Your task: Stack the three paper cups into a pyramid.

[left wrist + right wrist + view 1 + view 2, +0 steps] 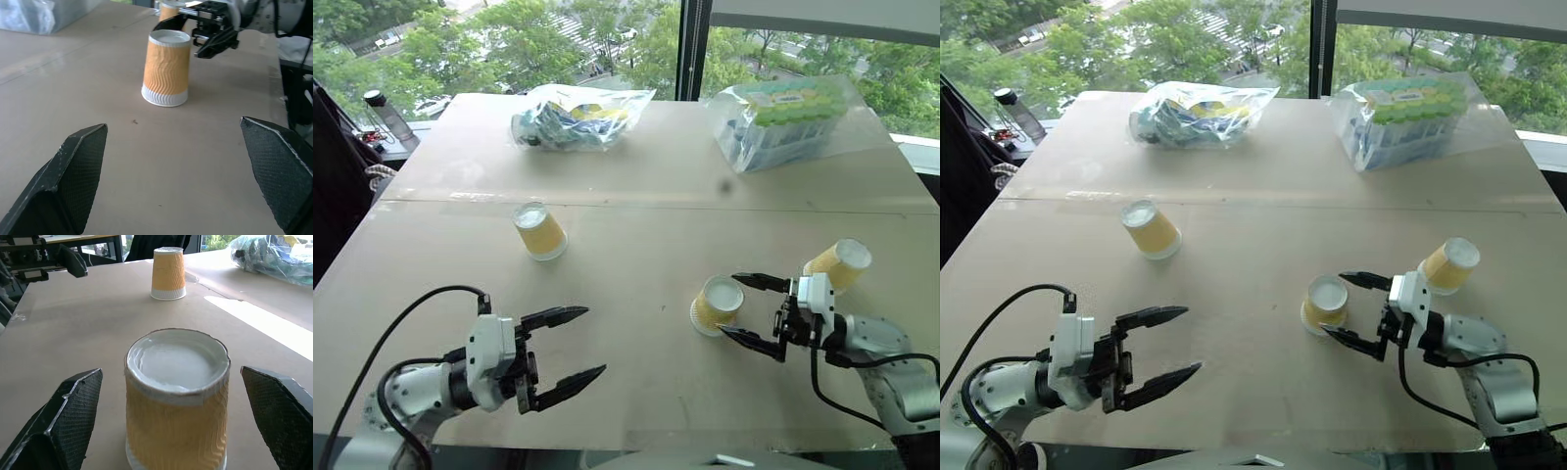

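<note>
Left black two-finger gripper (570, 345) near front table edge, fingers spread wide, empty. Right black two-finger gripper (746, 311) likewise spread wide, flanking upside-down yellow-orange ribbed paper cup (715, 305), not touching. Second same cup (838, 264) behind right gripper. Third same cup (539, 231) mid-table, left, well apart. Beige cardboard tabletop (636, 206). Two clear plastic bags (578, 116) at far edge.

Far-right cup (172, 9) in the left wrist view: mostly hidden behind the right tool (208, 29), top cut by the frame edge. Contents of both bags (582, 116) unreadable through plastic.
</note>
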Motion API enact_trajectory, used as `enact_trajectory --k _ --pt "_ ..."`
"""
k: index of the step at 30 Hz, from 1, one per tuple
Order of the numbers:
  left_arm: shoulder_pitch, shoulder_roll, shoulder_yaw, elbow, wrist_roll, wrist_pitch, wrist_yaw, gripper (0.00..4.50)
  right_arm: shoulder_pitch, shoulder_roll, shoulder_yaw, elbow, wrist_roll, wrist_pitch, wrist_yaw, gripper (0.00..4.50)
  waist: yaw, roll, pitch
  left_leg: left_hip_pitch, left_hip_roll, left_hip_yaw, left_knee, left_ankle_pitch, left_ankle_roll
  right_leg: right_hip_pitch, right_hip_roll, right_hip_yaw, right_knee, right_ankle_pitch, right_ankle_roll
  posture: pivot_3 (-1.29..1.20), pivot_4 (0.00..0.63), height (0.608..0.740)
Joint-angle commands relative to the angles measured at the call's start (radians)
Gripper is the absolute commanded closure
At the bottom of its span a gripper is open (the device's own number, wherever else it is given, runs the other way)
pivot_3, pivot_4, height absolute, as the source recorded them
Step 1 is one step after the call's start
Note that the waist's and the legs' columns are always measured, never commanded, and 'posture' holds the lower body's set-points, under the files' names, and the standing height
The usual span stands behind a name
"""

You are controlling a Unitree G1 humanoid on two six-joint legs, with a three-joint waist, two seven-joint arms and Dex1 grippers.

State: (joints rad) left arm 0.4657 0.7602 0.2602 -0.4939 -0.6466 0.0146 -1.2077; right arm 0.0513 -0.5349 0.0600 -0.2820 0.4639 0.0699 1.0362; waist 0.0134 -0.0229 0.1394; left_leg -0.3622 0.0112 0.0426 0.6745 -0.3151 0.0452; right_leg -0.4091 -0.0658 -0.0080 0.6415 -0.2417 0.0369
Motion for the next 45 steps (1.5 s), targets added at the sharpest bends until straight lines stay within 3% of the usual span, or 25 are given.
enact_trajectory --k 1,8,11,14,15,20,25,28,39,40,43,45 --pt "-0.038 0.032 0.016 0.028 -0.024 -0.018 -0.090 0.04 -0.025 0.006 0.032 -0.009 -0.025 -0.002 -0.001 0.00 0.000 0.000 0.000 0.000 0.000 0.000 0.000 0.000 0.000 0.000 0.000 0.000 0.000 0.000 0.000 0.00 0.150 0.740" --pt "-0.110 0.040 0.007 0.062 -0.008 -0.020 -0.145 0.04 -0.064 0.032 0.060 -0.009 -0.032 0.002 -0.011 0.00 -0.001 0.001 0.000 0.000 0.000 0.000 0.000 0.000 0.000 0.000 0.001 0.000 0.000 0.000 0.000 0.00 0.150 0.740" --pt "-0.127 0.035 0.005 0.077 -0.001 -0.020 -0.152 0.00 -0.069 0.039 0.055 0.005 -0.035 -0.002 -0.019 0.88 -0.001 0.001 0.000 0.000 0.000 -0.001 0.000 0.000 0.000 0.000 0.001 0.000 0.000 0.000 0.000 0.00 0.150 0.740" --pt "-0.134 0.029 0.004 0.083 0.004 -0.021 -0.150 0.00 -0.076 0.030 0.057 0.016 -0.041 -0.006 -0.009 2.18 -0.001 0.001 0.000 0.000 0.000 -0.001 0.000 0.000 0.000 0.000 0.001 0.000 0.000 0.000 0.000 0.00 0.150 0.740" --pt "-0.134 0.025 0.005 0.084 0.004 -0.021 -0.146 0.00 -0.078 0.029 0.057 0.020 -0.043 -0.007 -0.008 2.31 -0.001 0.001 0.000 0.000 0.000 -0.001 0.000 0.000 0.000 0.000 0.001 0.000 0.000 0.000 0.000 0.00 0.150 0.740" --pt "-0.120 -0.085 0.030 0.048 -0.003 0.057 0.084 0.00 -0.152 0.082 0.072 0.042 -0.054 0.015 -0.058 2.31 -0.006 0.001 0.001 0.000 0.000 -0.001 0.001 0.000 0.000 0.000 0.001 0.000 0.001 0.000 0.000 0.00 0.150 0.740" --pt "-0.117 -0.252 -0.022 -0.055 0.085 0.201 0.465 0.00 -0.375 0.216 0.160 0.162 -0.145 0.141 -0.188 2.31 -0.024 0.000 0.001 0.001 0.001 -0.001 0.001 0.000 0.000 0.000 -0.004 0.001 0.002 0.003 0.004 0.00 0.150 0.740" --pt "-0.140 -0.323 -0.079 -0.116 0.133 0.262 0.609 0.00 -0.516 0.306 0.196 0.300 -0.211 0.167 -0.256 2.31 -0.024 0.001 0.001 0.000 0.000 -0.006 0.002 0.000 -0.001 0.001 -0.004 -0.002 0.002 0.003 0.003 0.00 0.150 0.740" --pt "-0.141 -0.342 -0.155 -0.180 0.199 0.298 0.702 0.00 -0.805 0.472 0.161 0.708 -0.333 0.076 -0.416 2.31 -0.033 0.002 0.002 -0.005 -0.002 -0.009 0.002 0.004 -0.008 -0.002 -0.005 -0.004 0.002 0.004 0.003 0.00 0.150 0.740" --pt "-0.144 -0.340 -0.156 -0.180 0.200 0.296 0.699 0.00 -0.816 0.477 0.154 0.725 -0.337 0.066 -0.425 1.29 -0.033 0.003 0.002 -0.005 -0.002 -0.010 0.002 0.004 -0.008 -0.002 -0.005 -0.004 0.002 0.004 0.003 0.00 0.150 0.740" --pt "-0.142 -0.332 -0.164 -0.186 0.193 0.290 0.681 0.00 -0.819 0.483 0.132 0.726 -0.323 0.056 -0.418 0.07 -0.030 0.003 0.002 -0.006 -0.002 -0.012 0.002 0.005 -0.009 -0.002 -0.006 -0.005 0.002 0.004 0.002 0.00 0.150 0.740" --pt "-0.131 -0.315 -0.172 -0.189 0.193 0.284 0.655 0.00 -0.776 0.463 0.123 0.646 -0.302 0.081 -0.389 0.03 -0.029 0.003 0.002 -0.007 -0.002 -0.012 0.002 0.005 -0.009 -0.002 -0.006 -0.005 0.002 0.004 0.002 0.00 0.150 0.740"
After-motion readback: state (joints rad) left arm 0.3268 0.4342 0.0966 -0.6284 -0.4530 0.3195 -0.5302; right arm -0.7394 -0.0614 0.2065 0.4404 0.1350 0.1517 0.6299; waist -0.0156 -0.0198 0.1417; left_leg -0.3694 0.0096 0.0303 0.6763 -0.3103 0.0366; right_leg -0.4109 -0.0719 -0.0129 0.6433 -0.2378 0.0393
